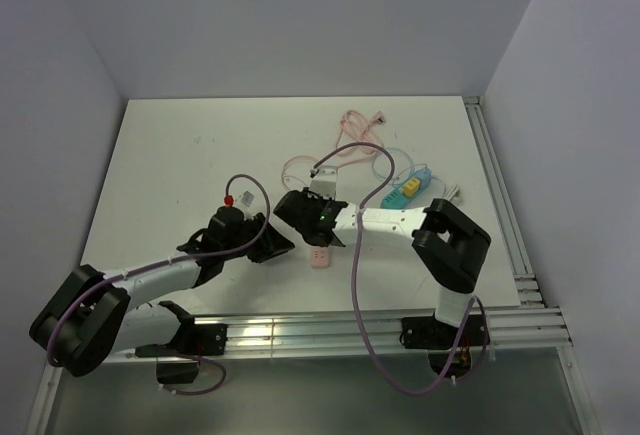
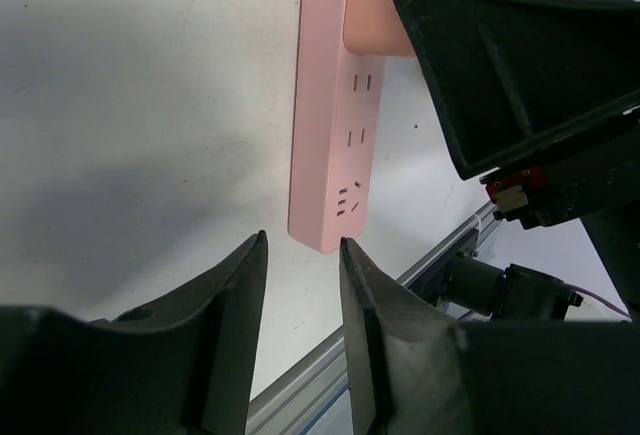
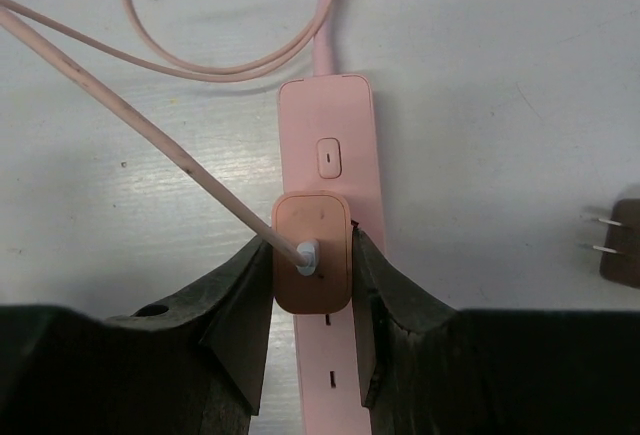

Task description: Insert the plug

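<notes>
Pink plug adapter (image 3: 312,280) sat clamped between the right gripper (image 3: 312,255) jaws, atop the power strip (image 3: 328,125) running lengthwise ahead; left gripper (image 2: 302,247) jaws stood apart.

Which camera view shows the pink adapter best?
The right wrist view: the adapter sits whole on the strip, between the fingers of the right gripper. The left wrist view shows only part of it, behind that gripper. In the top view the gripper hides it.

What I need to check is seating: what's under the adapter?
The pink strip lies under the adapter, which the right gripper grips. Its prongs and the socket beneath are covered, so seating cannot be judged.
</notes>
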Controlling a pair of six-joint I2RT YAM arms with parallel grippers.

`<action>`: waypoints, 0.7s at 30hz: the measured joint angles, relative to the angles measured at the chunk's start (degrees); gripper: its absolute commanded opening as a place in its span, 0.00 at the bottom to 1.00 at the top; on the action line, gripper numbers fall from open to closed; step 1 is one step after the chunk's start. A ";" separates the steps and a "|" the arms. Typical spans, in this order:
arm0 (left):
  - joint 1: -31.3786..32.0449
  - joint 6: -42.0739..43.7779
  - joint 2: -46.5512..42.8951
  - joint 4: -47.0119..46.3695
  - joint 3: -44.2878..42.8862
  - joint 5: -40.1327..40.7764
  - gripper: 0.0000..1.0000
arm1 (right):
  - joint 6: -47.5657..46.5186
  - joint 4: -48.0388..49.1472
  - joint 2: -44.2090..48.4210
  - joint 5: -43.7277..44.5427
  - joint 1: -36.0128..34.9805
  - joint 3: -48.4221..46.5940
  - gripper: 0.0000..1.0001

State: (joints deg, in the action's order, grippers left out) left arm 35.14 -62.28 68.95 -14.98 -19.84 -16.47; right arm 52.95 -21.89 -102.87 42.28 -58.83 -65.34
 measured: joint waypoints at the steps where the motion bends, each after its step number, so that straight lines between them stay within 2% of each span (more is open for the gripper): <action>1: 0.00 0.02 -0.57 0.48 0.00 0.33 0.42 | -0.52 0.31 0.35 -0.24 0.11 0.17 0.69; 2: 0.00 0.02 -1.11 0.94 0.00 0.61 0.43 | -0.87 0.20 0.52 -0.76 0.24 0.09 0.82; 4: 0.00 0.04 -2.38 1.90 -0.02 1.49 0.46 | -2.84 -2.56 0.61 -3.52 0.37 -0.07 0.98; 5: 0.00 0.07 -2.99 2.51 -0.02 1.90 0.47 | -3.69 -4.76 0.59 -4.68 0.39 -0.44 0.99; 10: 0.00 0.07 -5.77 5.03 -0.07 3.63 0.51 | -7.80 -11.74 1.42 -8.00 1.16 -7.56 1.00; 13: 0.00 0.09 -8.11 7.04 -0.07 4.83 0.52 | -8.33 -13.20 6.23 -10.32 1.90 -8.35 0.98; 18: 0.00 0.85 -12.15 10.69 -0.24 6.88 0.52 | -7.50 -15.02 18.67 -12.59 4.13 -0.63 0.89; 21: 0.00 1.90 -13.53 13.00 -1.07 7.87 0.51 | -7.19 -15.52 26.18 -14.29 8.79 8.79 0.86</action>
State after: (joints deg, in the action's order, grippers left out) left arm 35.14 -60.38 55.42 -1.98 -20.91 -8.60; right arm 45.76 -37.41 -76.69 27.99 -50.04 -56.55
